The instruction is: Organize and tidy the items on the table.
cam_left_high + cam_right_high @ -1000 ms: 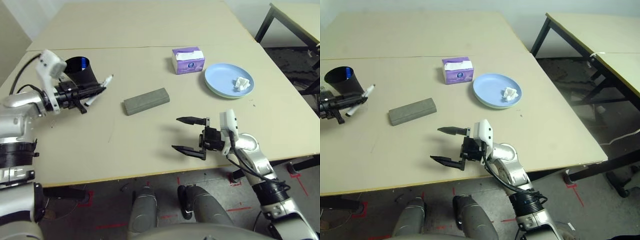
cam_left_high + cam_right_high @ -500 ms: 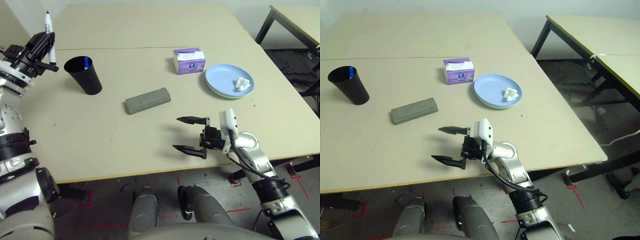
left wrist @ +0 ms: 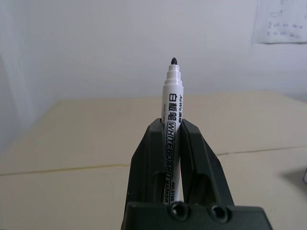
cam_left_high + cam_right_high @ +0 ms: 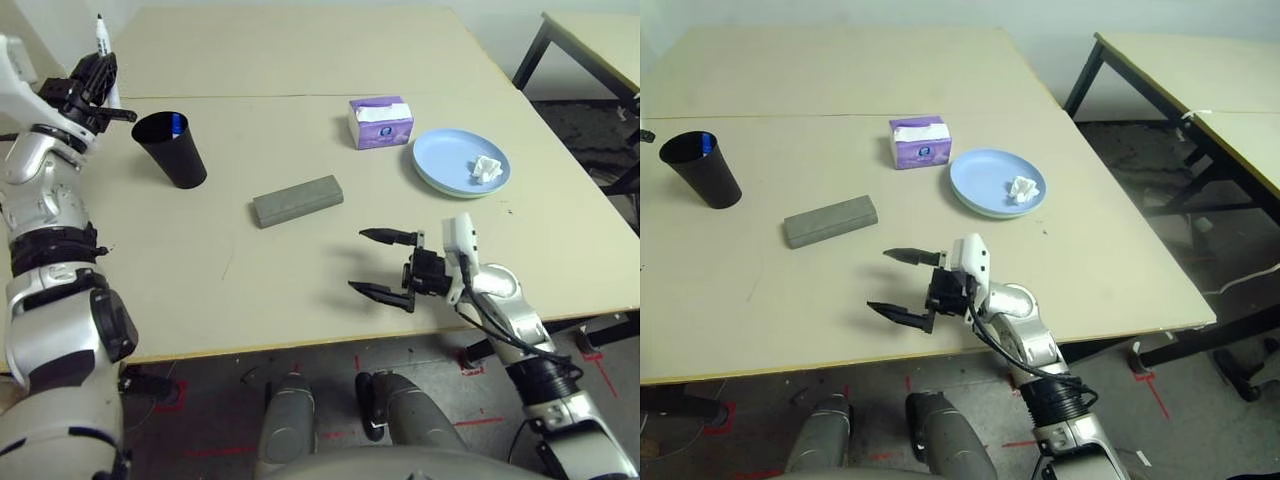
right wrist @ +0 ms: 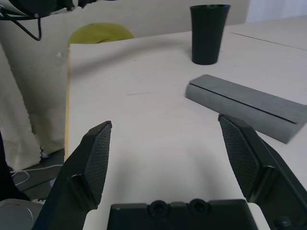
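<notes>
The left tool (image 3: 171, 143) was clenched on a white whiteboard marker (image 3: 171, 139), holding it upright above the far left of the desk (image 4: 300, 290), just beside the black tapered cup (image 4: 170, 148), where a blue cap showed inside the rim. The marker's barrel read "WHITEBOARD MARKER" after large East Asian characters in the same line, with smaller print alongside; its dark tip was bare. It looked light, stiff and smooth, so a mid-barrel pinch suited it, though it could slip or swivel if tilted.

The right tool (image 4: 385, 263) hung released, jaws wide apart, low over the near desk, with the grey oblong glasses case (image 4: 297, 200) a little beyond it. That case seemed rigid and fairly light, best taken across its narrow width. The crumpled tissue (image 4: 486, 168) lay on the pale blue plate (image 4: 440, 160), soft and nearly weightless. The purple tissue box (image 4: 380, 121) carried a round label too small to read.
</notes>
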Robot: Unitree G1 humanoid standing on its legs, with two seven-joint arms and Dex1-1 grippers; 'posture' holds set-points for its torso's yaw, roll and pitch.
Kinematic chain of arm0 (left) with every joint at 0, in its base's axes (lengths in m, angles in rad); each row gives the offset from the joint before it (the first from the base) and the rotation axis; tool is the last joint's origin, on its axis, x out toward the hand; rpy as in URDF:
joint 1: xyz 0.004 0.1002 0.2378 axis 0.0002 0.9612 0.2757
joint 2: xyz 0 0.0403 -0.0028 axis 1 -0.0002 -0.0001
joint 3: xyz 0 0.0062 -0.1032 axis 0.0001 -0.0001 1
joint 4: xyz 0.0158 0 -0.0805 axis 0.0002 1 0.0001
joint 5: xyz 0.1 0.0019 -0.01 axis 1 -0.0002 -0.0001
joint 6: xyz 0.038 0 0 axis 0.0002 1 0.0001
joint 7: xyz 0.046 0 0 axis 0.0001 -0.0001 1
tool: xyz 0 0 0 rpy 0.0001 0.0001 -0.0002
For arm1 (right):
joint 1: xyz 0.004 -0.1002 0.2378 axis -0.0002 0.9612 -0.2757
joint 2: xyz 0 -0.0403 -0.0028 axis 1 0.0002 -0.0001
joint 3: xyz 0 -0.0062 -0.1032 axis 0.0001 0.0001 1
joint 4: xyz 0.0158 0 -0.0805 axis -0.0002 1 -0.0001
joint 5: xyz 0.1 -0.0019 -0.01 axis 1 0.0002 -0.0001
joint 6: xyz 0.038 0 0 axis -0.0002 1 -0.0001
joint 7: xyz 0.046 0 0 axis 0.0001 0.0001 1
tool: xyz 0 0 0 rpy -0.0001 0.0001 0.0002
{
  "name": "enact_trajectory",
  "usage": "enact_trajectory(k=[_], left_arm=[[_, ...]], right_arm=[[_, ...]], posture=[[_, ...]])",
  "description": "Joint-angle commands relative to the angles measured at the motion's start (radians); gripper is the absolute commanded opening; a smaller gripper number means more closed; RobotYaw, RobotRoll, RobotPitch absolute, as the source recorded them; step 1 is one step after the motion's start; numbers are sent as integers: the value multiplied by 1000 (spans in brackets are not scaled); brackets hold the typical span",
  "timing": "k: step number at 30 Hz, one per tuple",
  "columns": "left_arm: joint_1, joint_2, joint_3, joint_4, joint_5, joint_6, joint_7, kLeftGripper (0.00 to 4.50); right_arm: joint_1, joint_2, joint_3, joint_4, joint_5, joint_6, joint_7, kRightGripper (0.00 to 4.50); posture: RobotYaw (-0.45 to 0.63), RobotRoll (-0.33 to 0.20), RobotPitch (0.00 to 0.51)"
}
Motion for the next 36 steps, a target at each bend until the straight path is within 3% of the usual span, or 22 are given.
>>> enact_trajectory(k=[1, 8, 32, 36], left_arm=[[3, -11, -16, 57, 20, -41, -6, 289], [50, -18, -15, 131, 31, -102, -2, 289], [45, -32, -43, 169, 46, -116, 0, 289], [47, -34, -43, 170, 45, -114, -2, 1603]], right_arm=[[13, -8, -9, -30, -2, 15, -13, 4500], [25, -22, -15, -64, 4, 37, -23, 4500], [29, -19, -8, -88, -1, 56, -24, 4500], [31, -18, -7, -88, -2, 55, -23, 4500]], posture=[[-57, 0, 157], [-66, 0, 160], [-74, 0, 159], [-72, 0, 161]])
